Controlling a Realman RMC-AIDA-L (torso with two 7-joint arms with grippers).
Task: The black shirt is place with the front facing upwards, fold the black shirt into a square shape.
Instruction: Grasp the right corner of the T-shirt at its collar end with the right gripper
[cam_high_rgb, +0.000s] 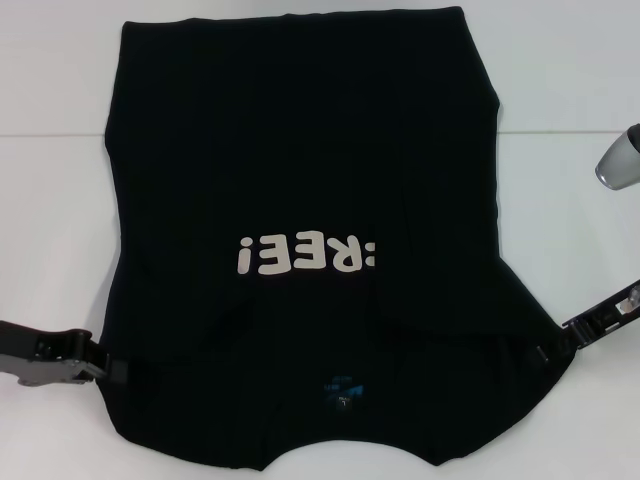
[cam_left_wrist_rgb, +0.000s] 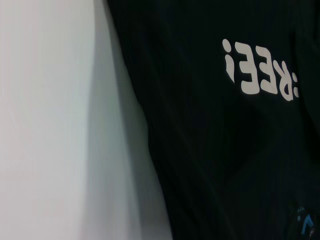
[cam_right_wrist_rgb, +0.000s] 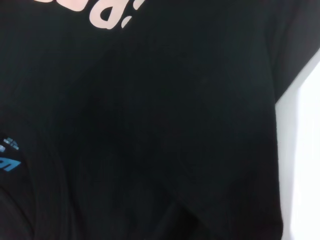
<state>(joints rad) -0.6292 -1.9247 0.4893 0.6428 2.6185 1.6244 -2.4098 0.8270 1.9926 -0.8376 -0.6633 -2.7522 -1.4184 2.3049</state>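
Black shirt (cam_high_rgb: 300, 180) collar nearest, left gripper (cam_high_rgb: 105, 372) and right gripper (cam_high_rgb: 555, 340) pinching side edges.

So here's my count: one black shirt (cam_high_rgb: 300, 200) filling the middle of the frame, with one white lettering print (cam_high_rgb: 305, 256) at center and one small blue neck label (cam_high_rgb: 343, 392) at lower center. Two grippers of mine: left gripper (cam_high_rgb: 105, 372) lower left, right gripper (cam_high_rgb: 555, 335) lower right. One table (cam_high_rgb: 50, 200).

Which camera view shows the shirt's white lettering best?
The head view: the white lettering on the black shirt appears almost whole. The left wrist view shows it near one edge; the right wrist view catches only a cropped fragment.
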